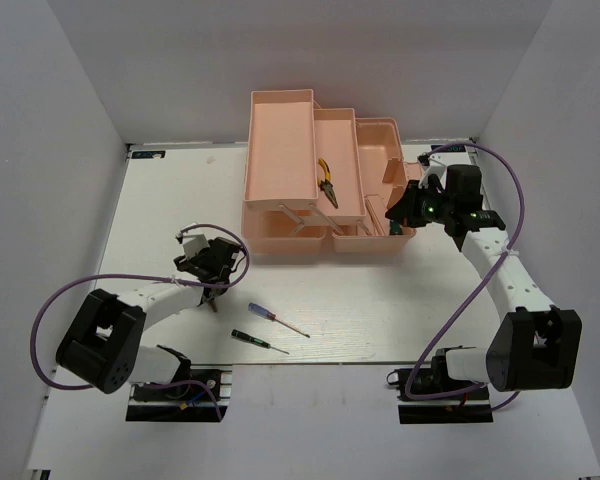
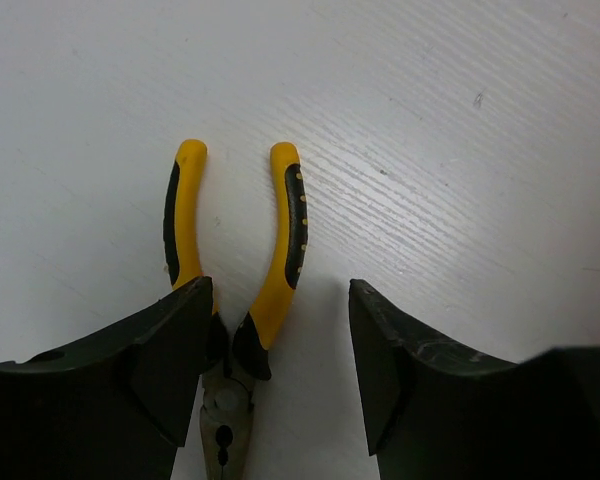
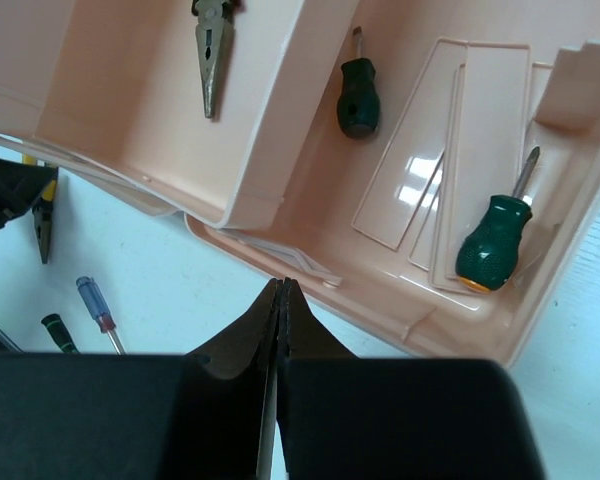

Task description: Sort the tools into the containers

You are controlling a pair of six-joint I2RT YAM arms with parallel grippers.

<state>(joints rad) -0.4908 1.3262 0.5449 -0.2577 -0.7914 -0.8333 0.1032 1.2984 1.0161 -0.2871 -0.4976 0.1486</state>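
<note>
Left hand (image 2: 280, 305): fingers apart, straddling one pliers (image 2: 292, 225) flat on the counter (image 1: 180, 200). Curved yellow handles with black grip insets point out past the fingertips, and the grey steel nose points back toward the wrist. The left finger overlaps one handle; I can't tell if it touches.

Right hand (image 3: 280, 300): fingers pressed together, nothing between them, at the near rim of the toolbox (image 1: 280, 130).

Toolbox is glossy salmon-pink plastic, boxy, opened into three stepped levels. Counter is matte white with a fine wood-grain texture.

Count:
- Pliers: 2. The second pliers (image 3: 212, 40) lie in a tray ahead-left of the right hand.
- Stubby drivers: 2, both in the bottom compartment ahead-right of the right hand. They have bulbous green handles; the dark one (image 3: 357, 100) is farther, the brighter cross-tip one (image 3: 493, 240) is nearer.
- Thin screwdrivers: 2, on the counter to the right of the left hand, with slim steel shafts. One is blue-handled (image 1: 263, 312), one is dark green (image 1: 245, 337).
</note>
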